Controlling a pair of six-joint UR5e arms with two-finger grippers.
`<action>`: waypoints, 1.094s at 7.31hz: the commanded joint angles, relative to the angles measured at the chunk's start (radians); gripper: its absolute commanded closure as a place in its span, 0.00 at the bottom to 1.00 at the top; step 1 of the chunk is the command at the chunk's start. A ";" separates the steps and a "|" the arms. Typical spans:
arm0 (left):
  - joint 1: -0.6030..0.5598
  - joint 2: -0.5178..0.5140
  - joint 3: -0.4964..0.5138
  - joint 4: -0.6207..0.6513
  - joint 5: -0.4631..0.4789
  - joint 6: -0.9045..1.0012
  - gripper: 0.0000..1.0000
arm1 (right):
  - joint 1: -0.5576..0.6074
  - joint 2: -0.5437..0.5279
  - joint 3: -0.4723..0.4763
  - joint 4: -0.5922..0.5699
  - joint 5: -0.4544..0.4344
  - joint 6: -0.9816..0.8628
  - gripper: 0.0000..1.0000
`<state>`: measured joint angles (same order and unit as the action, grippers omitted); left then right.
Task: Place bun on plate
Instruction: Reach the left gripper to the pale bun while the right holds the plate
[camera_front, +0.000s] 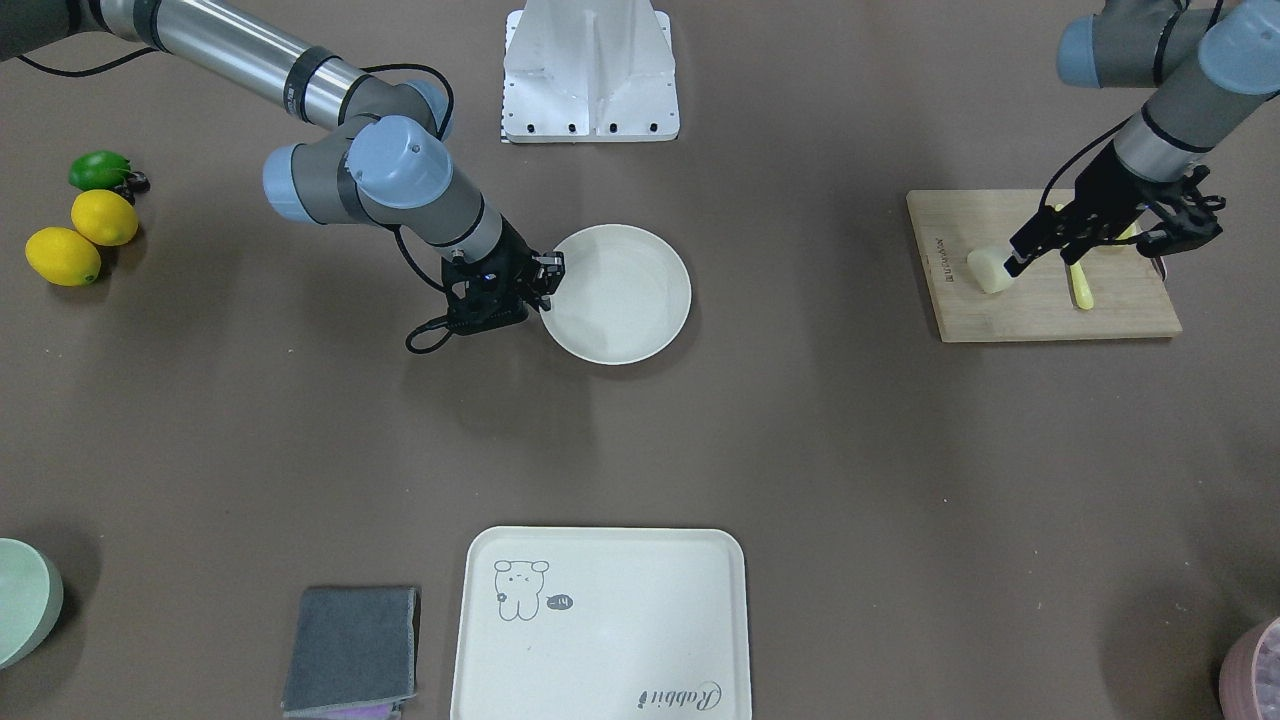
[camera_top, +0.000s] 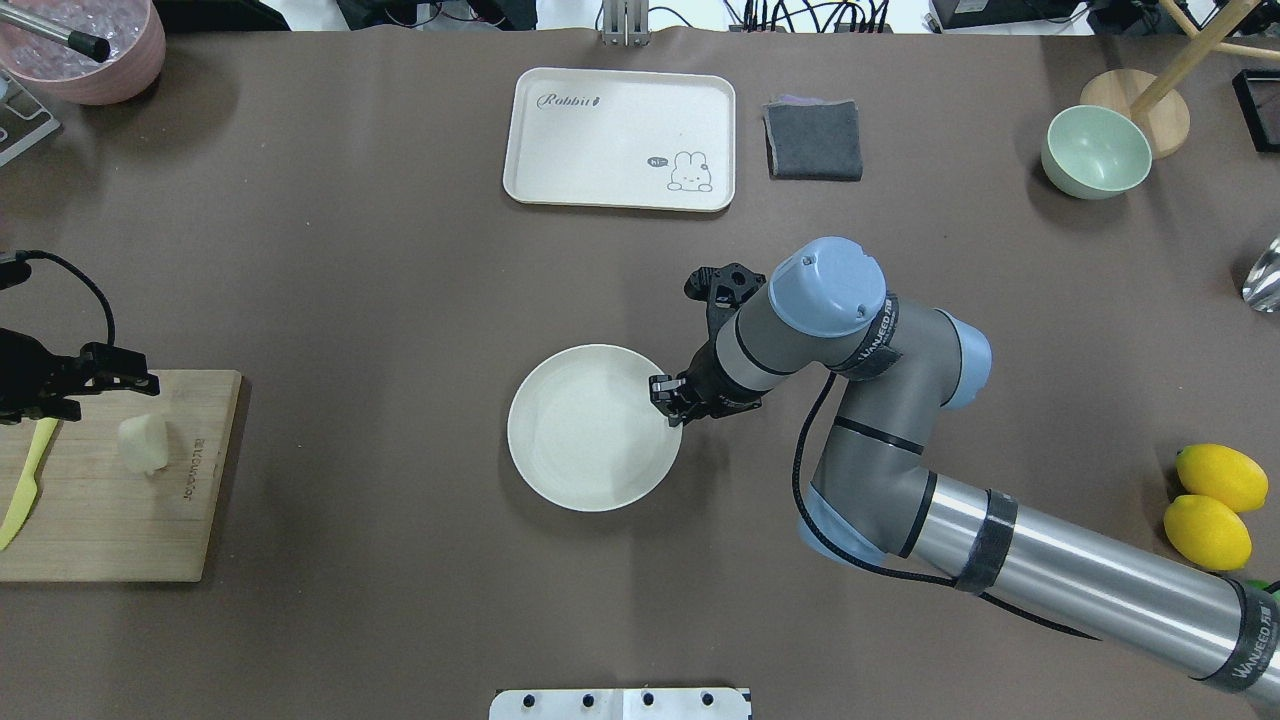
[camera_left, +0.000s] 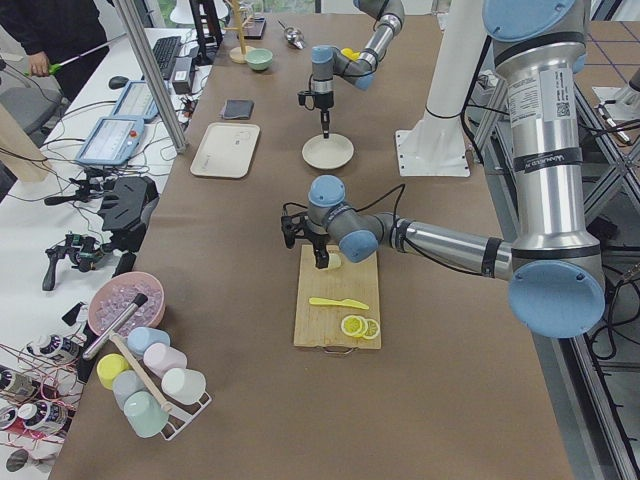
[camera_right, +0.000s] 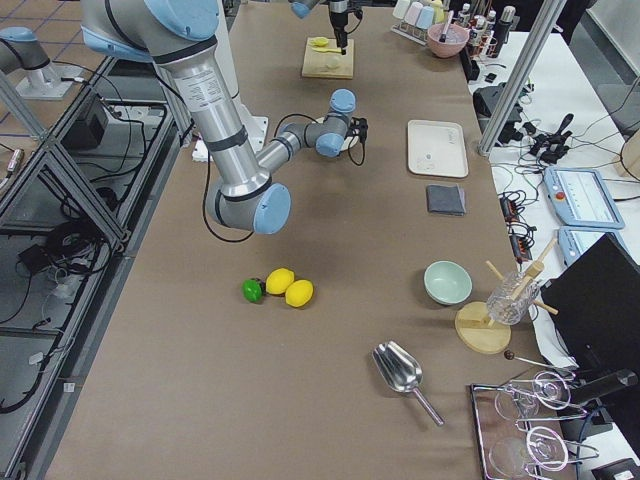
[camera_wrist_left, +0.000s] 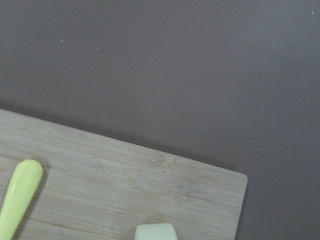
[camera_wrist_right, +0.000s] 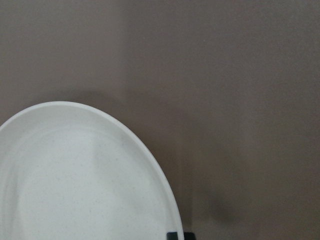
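Observation:
The pale cream bun (camera_front: 990, 270) lies on the wooden cutting board (camera_front: 1050, 315), also seen in the overhead view (camera_top: 143, 443) and at the bottom edge of the left wrist view (camera_wrist_left: 156, 232). My left gripper (camera_front: 1040, 262) hovers over the board just beside the bun, open, holding nothing. The round cream plate (camera_front: 640, 310) sits mid-table (camera_top: 580, 450). My right gripper (camera_front: 548, 275) is shut on the plate's rim on the robot's right side; its fingertips (camera_wrist_right: 172, 234) show at that rim.
A yellow knife (camera_front: 1080, 285) and lemon slices (camera_left: 360, 326) share the board. A rabbit tray (camera_front: 600, 650) and grey cloth (camera_front: 350, 645) lie on the far side. Two lemons (camera_front: 85, 235), a lime (camera_front: 100, 170), a green bowl (camera_front: 20, 600) and a pink bucket (camera_top: 85, 45) stand at the edges.

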<state>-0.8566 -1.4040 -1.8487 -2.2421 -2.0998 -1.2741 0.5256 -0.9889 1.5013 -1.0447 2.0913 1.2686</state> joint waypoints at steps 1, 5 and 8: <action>0.049 0.000 0.008 -0.008 0.036 -0.031 0.03 | -0.004 0.004 -0.001 0.002 -0.001 0.003 1.00; 0.082 0.003 0.026 -0.008 0.043 -0.048 0.11 | -0.007 0.003 0.000 0.017 -0.008 0.003 0.00; 0.123 0.006 0.048 -0.010 0.083 -0.077 0.24 | -0.007 0.003 0.005 0.018 -0.008 0.003 0.00</action>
<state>-0.7531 -1.4004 -1.8032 -2.2514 -2.0313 -1.3334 0.5185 -0.9859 1.5054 -1.0275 2.0832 1.2724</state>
